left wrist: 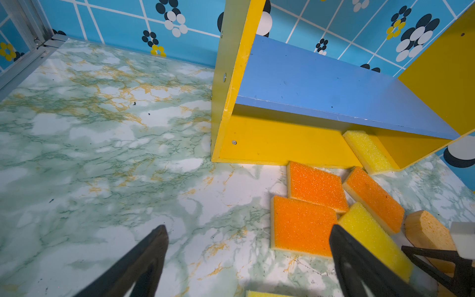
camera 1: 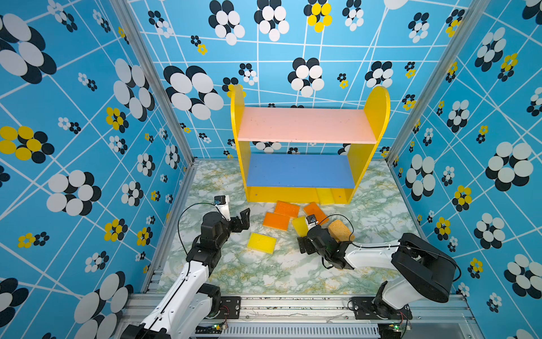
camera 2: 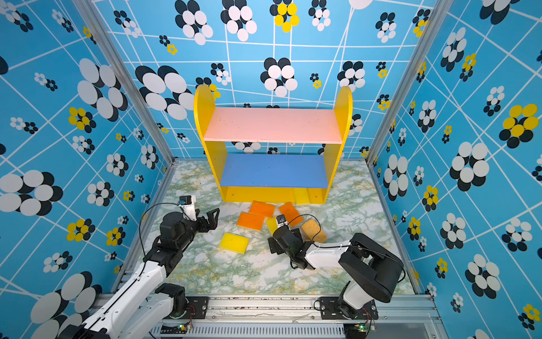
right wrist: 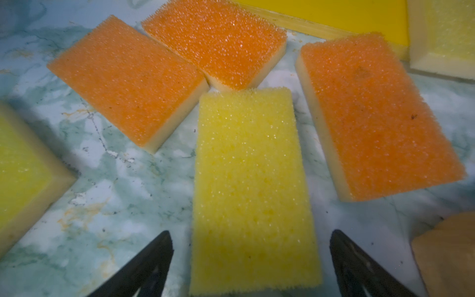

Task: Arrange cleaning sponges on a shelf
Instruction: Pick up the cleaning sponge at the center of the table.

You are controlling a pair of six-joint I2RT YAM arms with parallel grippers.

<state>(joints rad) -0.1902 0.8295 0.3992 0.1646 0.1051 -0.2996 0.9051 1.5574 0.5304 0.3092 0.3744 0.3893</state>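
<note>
A: Sponges first — where?

B: Mostly flat on the marbled table point(camera 1: 264, 273), bunched just in front of the shelf point(camera 1: 376, 111). Middle yellow sponge point(right wrist: 252, 180) lying lengthwise between the fingers of the right gripper point(right wrist: 250, 232).

A: Gripped?

B: No. Jaws spread wide, bare table on either side of the sponge — clear of it, holding nothing.

A: And around it?

B: Fanned past its far end, three orange ones. Left orange sponge point(camera 1: 275, 221) on the left arm's side. Far orange sponge point(camera 1: 286, 209) edge to edge with that one and just beside the shelf's front edge. Right orange sponge point(camera 1: 315, 212) angled off on the right arm's side. Tan porous block point(camera 1: 338, 230) close against the right gripper, on its outer side. Lone yellow sponge point(camera 1: 262, 243) apart from the bunch, nearer the arms' bases, between the two grippers.

A: Anything on the shelf?

B: One shelved yellow sponge point(left wrist: 367, 151), down on the yellow base, tucked under the blue board point(left wrist: 334, 84), toward the right side panel.

A: Left gripper?

B: Left gripper point(camera 1: 243, 220) off to the left of the bunch, over bare table, jaws wide apart and empty.
</note>
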